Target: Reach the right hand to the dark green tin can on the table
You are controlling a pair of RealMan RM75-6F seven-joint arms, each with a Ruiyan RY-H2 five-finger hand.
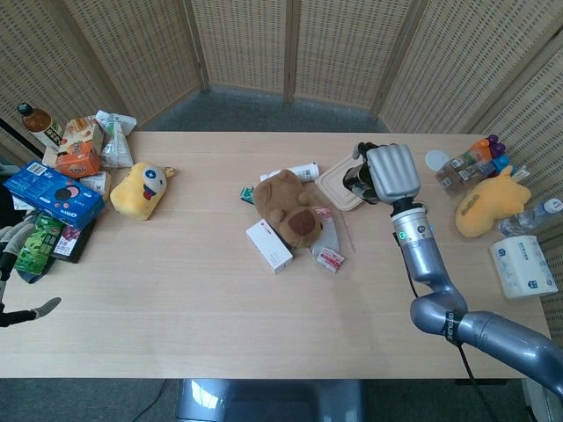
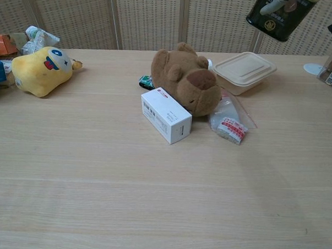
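Note:
My right hand (image 1: pixel 390 173) grips the dark green tin can (image 1: pixel 356 177) and holds it in the air, well above the table (image 1: pixel 176 290). In the chest view the can (image 2: pixel 276 20) hangs tilted at the top right, above the beige lidded container (image 2: pixel 244 69), with fingers (image 2: pixel 273 2) wrapped over its top. In the head view the can sits over that container's right part. Part of my left hand (image 1: pixel 25 311) shows at the far left edge, over the table's left end; its fingers are spread wide open and hold nothing.
A brown plush bear (image 1: pixel 288 209), a white box (image 1: pixel 269 246) and a plastic bag (image 1: pixel 329 246) lie mid-table. A yellow plush (image 1: pixel 141 190) and snack packs sit at the left. Bottles, another yellow plush (image 1: pixel 488 204) and a tissue pack (image 1: pixel 523 268) crowd the right edge.

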